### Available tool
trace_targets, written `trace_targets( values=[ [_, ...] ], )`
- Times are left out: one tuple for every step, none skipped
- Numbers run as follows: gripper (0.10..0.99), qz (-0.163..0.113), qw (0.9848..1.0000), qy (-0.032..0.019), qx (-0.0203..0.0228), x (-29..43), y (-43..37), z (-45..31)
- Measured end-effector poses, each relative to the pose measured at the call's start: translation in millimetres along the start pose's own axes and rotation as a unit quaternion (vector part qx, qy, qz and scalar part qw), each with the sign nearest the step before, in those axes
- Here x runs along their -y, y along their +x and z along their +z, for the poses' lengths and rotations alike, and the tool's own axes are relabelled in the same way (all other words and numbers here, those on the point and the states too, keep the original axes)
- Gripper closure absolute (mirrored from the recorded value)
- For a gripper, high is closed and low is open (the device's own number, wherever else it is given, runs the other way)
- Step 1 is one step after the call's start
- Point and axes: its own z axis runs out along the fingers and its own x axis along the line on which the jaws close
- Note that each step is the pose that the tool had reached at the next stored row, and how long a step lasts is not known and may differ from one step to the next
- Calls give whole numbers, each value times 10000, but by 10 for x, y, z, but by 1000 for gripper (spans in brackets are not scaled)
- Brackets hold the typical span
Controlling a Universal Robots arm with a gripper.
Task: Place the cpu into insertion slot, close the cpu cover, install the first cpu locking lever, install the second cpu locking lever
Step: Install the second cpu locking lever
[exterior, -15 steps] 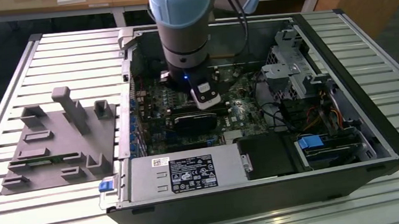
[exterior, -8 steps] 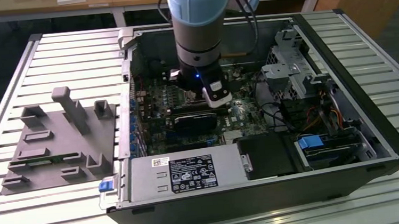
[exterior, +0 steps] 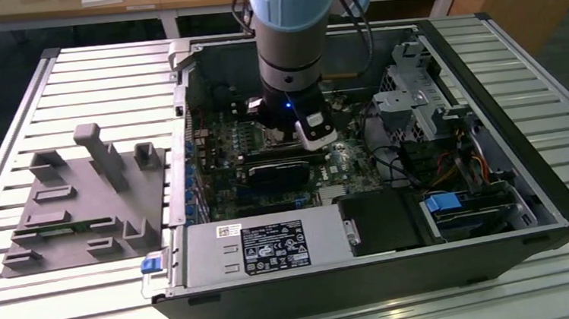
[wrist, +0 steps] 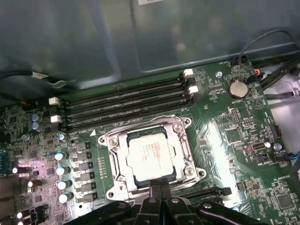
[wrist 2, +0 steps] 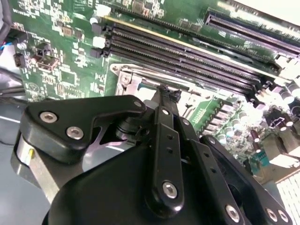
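Gripper (wrist: 159, 191) is seen w/ fingers pressed together, nothing held, tips poised at the edge of the insertion slot (wrist: 151, 158) inside the pc case (exterior: 502, 211). The cpu (wrist: 151, 153) is seated in the slot, and the cpu cover (wrist: 180, 140) appears laid down around it, so cover step is judged done and lever work in hand. Next move calls for a lever to be hooked and pressed under its catch; lever pos. can't be made out.
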Motion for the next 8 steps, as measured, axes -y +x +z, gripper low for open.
trace_targets(
  values=[
    [984,-4,10000,64,16,-19,5,5],
    [984,-8,9999,136,32,-39,10,10],
    [984,-13,9998,212,51,-60,16,17],
    [984,-18,9995,299,72,-82,21,23],
    [984,-23,9992,380,92,-103,26,29],
    [984,-27,9989,449,109,-126,32,35],
    [984,-30,9987,498,120,-149,38,42],
    [984,-31,9985,523,126,-168,44,47]
  ],
)
